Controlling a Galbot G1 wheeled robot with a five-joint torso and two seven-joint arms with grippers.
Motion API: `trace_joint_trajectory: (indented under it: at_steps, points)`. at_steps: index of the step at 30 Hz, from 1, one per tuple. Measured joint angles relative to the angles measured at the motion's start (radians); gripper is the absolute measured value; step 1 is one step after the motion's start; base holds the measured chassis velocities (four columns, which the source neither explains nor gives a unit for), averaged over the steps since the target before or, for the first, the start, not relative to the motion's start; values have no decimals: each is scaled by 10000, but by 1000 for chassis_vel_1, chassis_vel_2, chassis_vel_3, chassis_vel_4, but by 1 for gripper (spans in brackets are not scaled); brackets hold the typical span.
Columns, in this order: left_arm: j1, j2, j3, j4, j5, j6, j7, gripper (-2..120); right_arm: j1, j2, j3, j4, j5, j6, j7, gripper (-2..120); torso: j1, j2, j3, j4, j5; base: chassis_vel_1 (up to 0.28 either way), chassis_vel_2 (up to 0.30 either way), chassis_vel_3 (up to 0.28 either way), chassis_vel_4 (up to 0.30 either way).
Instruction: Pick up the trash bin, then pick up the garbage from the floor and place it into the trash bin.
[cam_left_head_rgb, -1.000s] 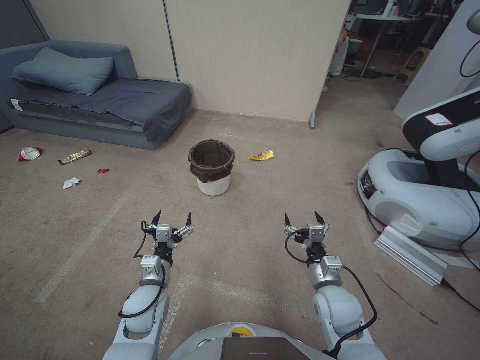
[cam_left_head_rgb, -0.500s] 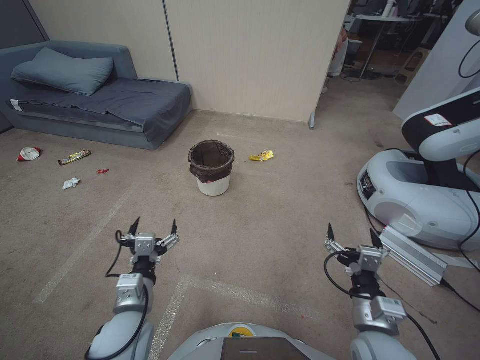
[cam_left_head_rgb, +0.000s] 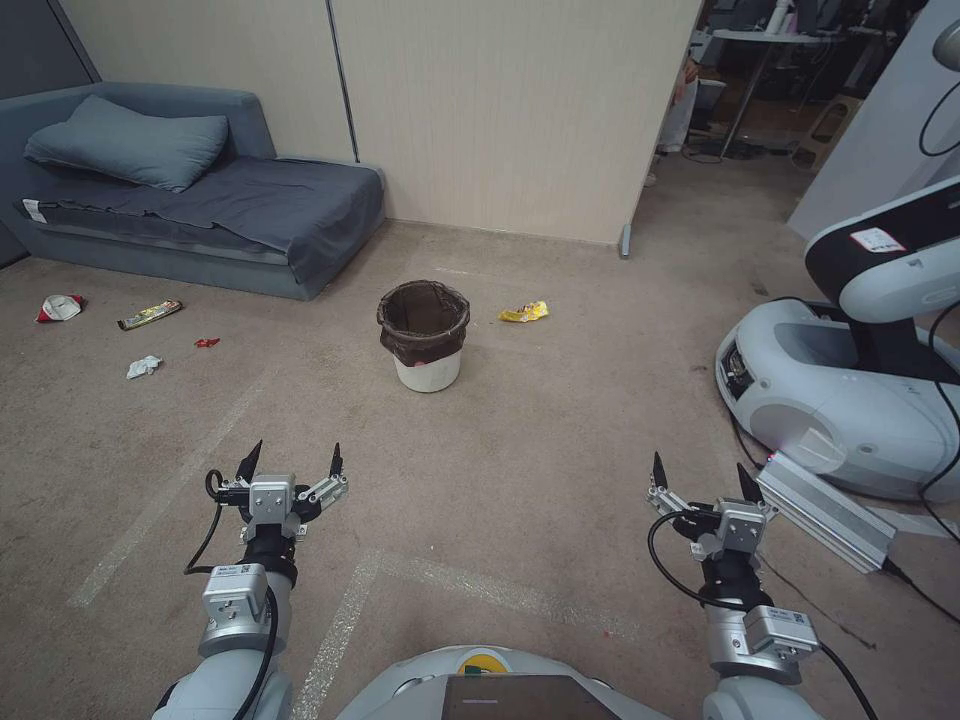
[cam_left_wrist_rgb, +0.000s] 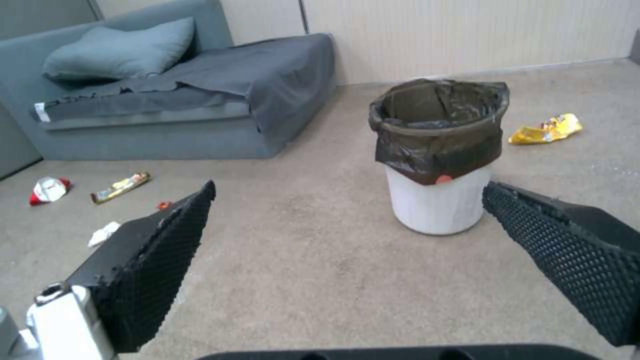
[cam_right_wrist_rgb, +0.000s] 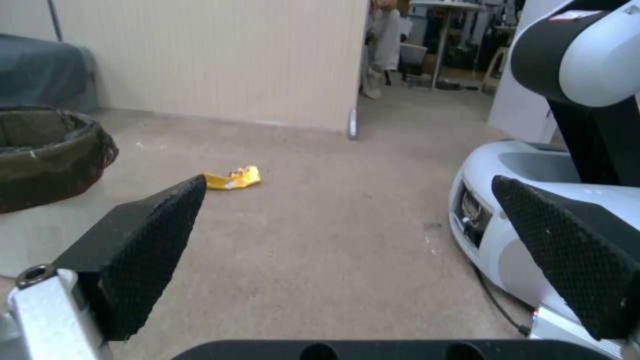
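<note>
Opening step — the trash bin (cam_left_head_rgb: 423, 335) stands untouched on the floor (cam_left_head_rgb: 520, 450), well ahead. Left gripper (cam_left_head_rgb: 291, 463) and right gripper (cam_left_head_rgb: 702, 475) hover with fingers spread; reaching the bin likely calls for closing in.

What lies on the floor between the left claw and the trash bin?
Nothing: in the head view, bare tan carpet separates the open left claw from the trash bin. The left wrist view agrees.
</note>
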Motion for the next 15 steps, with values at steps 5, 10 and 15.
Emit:
trace_joint_trajectory:
  at_steps: [5,10,15]
  points:
    - [31,14,-8,-12,-175,-9,-62,100,35,-4,-30,20,-13,-25,-13,100,0,0,0,1,0,0,0,0,0]
    - [36,31,-10,-12,-186,-14,-63,100,32,-6,-31,20,-36,-22,-18,100,0,0,0,1,0,0,0,0,0]
    - [36,33,-6,-12,-187,-19,-61,100,31,-9,-31,15,-39,3,-31,100,0,0,0,0,0,0,0,0,0]
